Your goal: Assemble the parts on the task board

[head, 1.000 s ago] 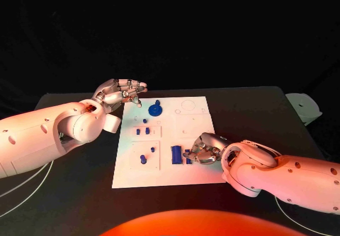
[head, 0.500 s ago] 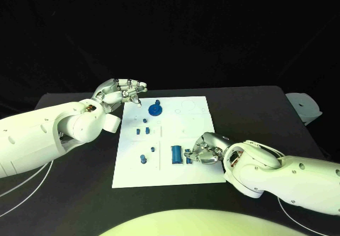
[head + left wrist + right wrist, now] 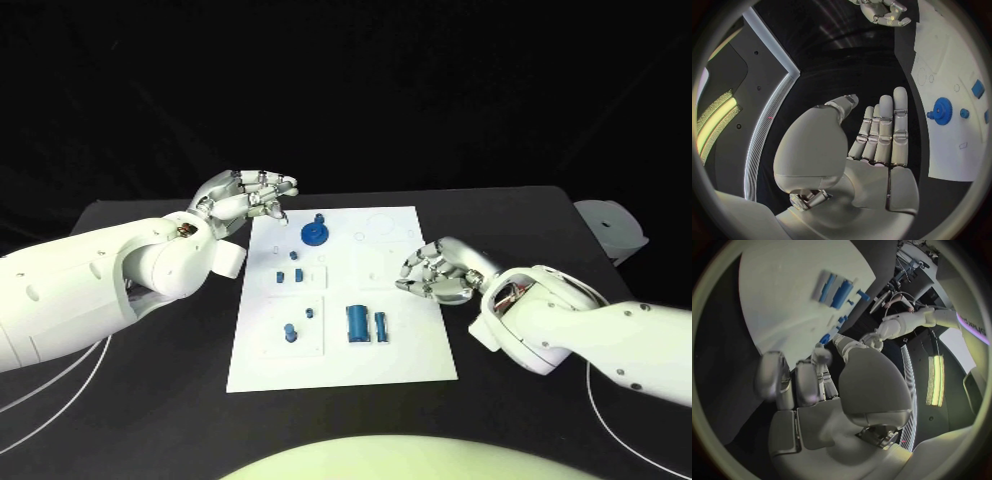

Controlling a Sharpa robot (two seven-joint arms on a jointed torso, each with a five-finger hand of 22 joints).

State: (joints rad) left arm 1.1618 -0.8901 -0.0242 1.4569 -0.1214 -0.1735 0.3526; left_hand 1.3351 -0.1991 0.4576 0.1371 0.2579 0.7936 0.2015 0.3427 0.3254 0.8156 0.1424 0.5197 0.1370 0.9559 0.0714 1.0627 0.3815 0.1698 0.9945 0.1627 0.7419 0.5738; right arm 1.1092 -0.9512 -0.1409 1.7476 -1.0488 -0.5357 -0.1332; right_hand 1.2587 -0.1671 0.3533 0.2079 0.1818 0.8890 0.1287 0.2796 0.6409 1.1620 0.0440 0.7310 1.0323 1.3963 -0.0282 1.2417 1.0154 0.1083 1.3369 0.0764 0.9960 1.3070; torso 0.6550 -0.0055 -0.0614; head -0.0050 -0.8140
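Parts (image 3: 358,322), blue, dot white task board (image 3: 418,360); both hands' fingers empty, loosely apart.

The right hand (image 3: 437,272) pulled away from the blue block (image 3: 358,322) and narrow piece (image 3: 382,325), moving toward the board's right edge.

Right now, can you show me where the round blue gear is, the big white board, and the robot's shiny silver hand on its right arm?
Round blue gear (image 3: 315,234), head view, on its toothed disc.
Big white board (image 3: 418,345), head view, on a bare patch near its right edge.
Shiny silver right hand (image 3: 437,272), head view, on the middle of the curled fingers.
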